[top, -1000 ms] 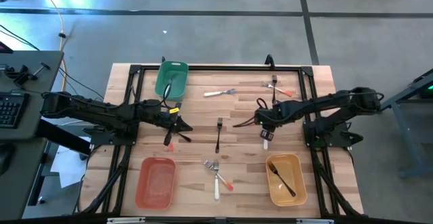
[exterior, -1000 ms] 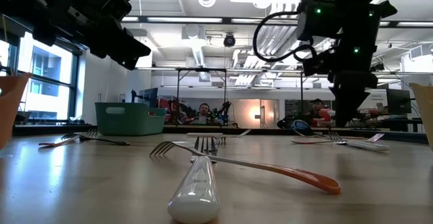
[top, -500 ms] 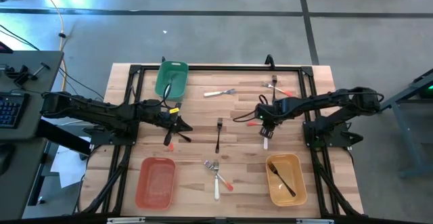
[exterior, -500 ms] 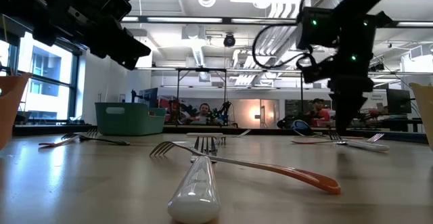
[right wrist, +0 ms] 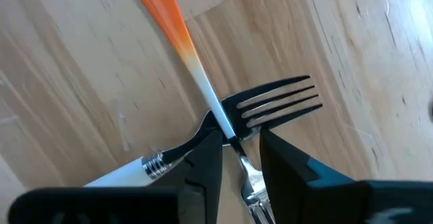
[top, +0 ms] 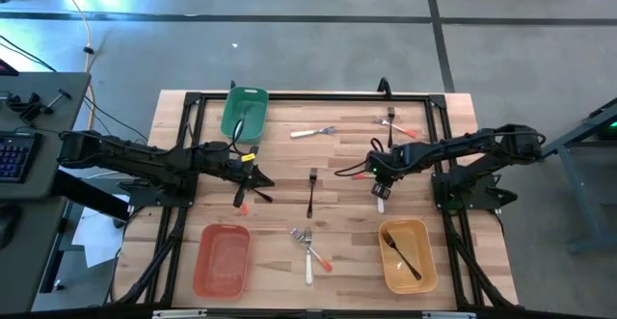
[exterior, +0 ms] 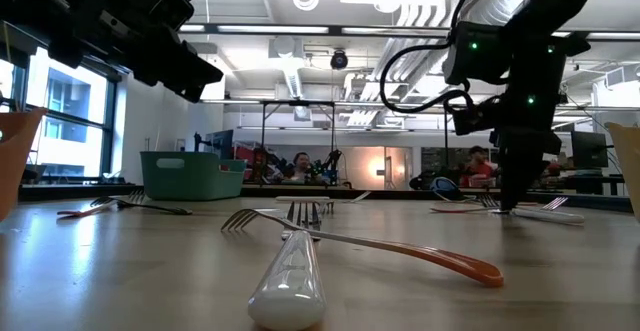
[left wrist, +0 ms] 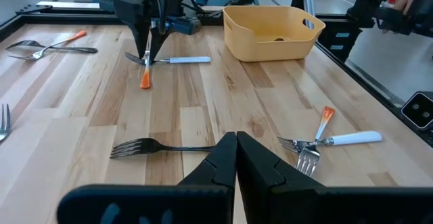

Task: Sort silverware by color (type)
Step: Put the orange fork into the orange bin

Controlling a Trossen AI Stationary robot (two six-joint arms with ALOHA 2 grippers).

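Observation:
My right gripper (right wrist: 241, 160) is open and points down, low over two crossed utensils right of the table's middle (top: 380, 193). One is a silver piece with an orange handle tip (right wrist: 162, 14). The other is a fork (right wrist: 277, 103) with a white handle (right wrist: 125, 175). The fingers stand on either side of the spot where they cross. My left gripper (left wrist: 235, 153) is shut and empty, left of centre (top: 256, 177), with a black fork (left wrist: 155, 146) lying on the table ahead of it. More forks lie at the far side (top: 313, 131), the far right (top: 395, 123) and the near middle (top: 308, 247). My right gripper comes from above, pointing down, with one finger (right wrist: 203, 163) on each side of the orange-tipped piece's neck (right wrist: 237, 146), where it crosses the white-handled fork. Both utensils lie flat on the table. I cannot tell whether the fingers touch them.
A green bin (top: 244, 112) stands at the far left, a red bin (top: 222, 259) at the near left, and a yellow bin (top: 405, 254) at the near right with a black utensil in it. A black frame runs around the table's edges. People show in the room beyond.
My right gripper has gone down toward the crossed utensils, until its fingertips are near the table top, and has drifted a little toward the table's right edge. The utensils have not moved.

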